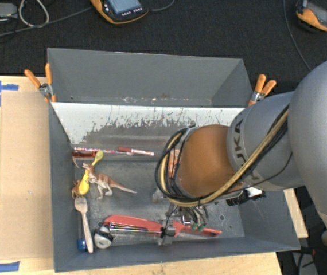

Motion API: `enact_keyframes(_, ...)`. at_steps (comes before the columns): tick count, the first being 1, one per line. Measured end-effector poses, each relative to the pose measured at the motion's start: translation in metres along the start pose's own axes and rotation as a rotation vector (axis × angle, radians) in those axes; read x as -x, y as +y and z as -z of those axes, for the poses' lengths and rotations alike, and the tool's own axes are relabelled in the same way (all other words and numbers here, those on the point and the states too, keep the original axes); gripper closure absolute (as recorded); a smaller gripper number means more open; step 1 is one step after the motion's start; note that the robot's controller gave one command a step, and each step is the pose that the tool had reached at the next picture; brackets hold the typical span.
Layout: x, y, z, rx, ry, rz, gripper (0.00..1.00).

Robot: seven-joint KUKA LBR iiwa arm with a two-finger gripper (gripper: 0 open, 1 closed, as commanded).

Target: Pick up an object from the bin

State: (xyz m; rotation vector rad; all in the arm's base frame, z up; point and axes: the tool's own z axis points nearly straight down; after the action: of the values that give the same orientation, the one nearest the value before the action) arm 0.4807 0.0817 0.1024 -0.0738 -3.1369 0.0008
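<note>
The gripper (187, 221) sits low in the front right part of the bin (146, 85), largely covered by the arm's smooth orange-brown cover and the loops of black and yellow cable round it. Only a bit of metal and wiring pokes out beneath, so I cannot tell whether it is released or clenched. It hangs over the right end of a long, flat red tool (133, 222) that lies along the front wall of the bin floor. That end tapers to a thin red tip past the gripper, and whether the two touch is hidden. A small dark piece crosses the tool near its middle, too small to make out. A thin striped rod (130, 228) lies along the tool's left half, ending by a white round thing (102, 239), possibly a roll of tape. Further left stands a pale, matt fork (84, 217), tines pointing back, its front end by a small blue piece. Behind it are a tan plastic dinosaur (107, 183) and a curved yellow piece (85, 183). A glossy red stick (115, 151) lies along the scuffed, speckled back wall.
</note>
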Motion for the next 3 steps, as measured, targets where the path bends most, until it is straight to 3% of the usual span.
enact_keyframes(1, 0.014, 0.014, 0.057, 0.000, 0.000, -0.032, 0.00)
enact_keyframes(2, -0.007, 0.065, -0.002, 0.002, 0.004, 0.008, 0.00)
enact_keyframes(3, -0.010, 0.048, -0.013, 0.001, -0.011, 0.008, 1.00)
